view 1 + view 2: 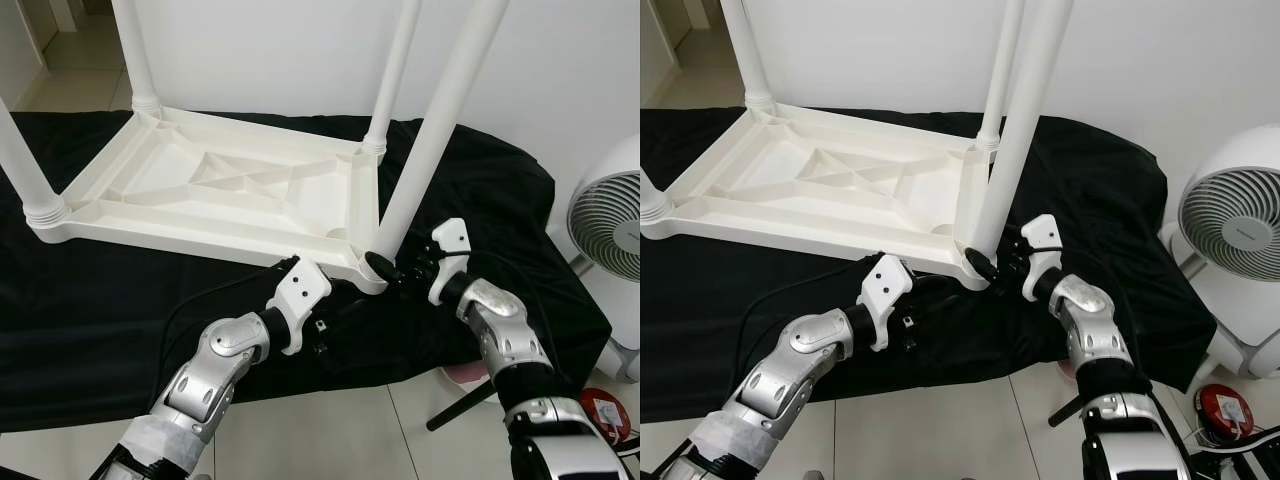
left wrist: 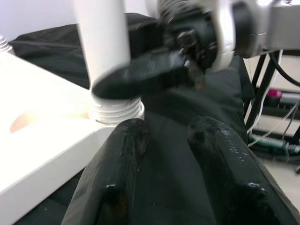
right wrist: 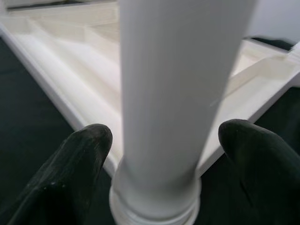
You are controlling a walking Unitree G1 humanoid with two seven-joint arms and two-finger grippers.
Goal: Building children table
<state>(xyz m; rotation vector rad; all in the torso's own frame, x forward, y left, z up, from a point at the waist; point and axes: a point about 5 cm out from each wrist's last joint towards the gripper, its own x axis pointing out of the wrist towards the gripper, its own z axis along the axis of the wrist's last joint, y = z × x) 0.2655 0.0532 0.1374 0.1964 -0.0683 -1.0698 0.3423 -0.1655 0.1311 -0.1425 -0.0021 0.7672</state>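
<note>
My body: two silver jointed arms, white wrist housings, black fingers.

My left gripper (image 1: 322,338) and right gripper (image 1: 385,268) each have two long matte-black rounded fingers (image 2: 123,178), scuffed at the tips. Glossy segmented silver metal shells on both forearms; thin black cables run along them. Pale wrapping covers my upper left arm.

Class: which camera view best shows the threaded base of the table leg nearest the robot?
The left wrist view: the table leg's ridged base sits close-up at the tabletop. The right wrist view shows it between that gripper's fingers; both eye views show it small.
</note>
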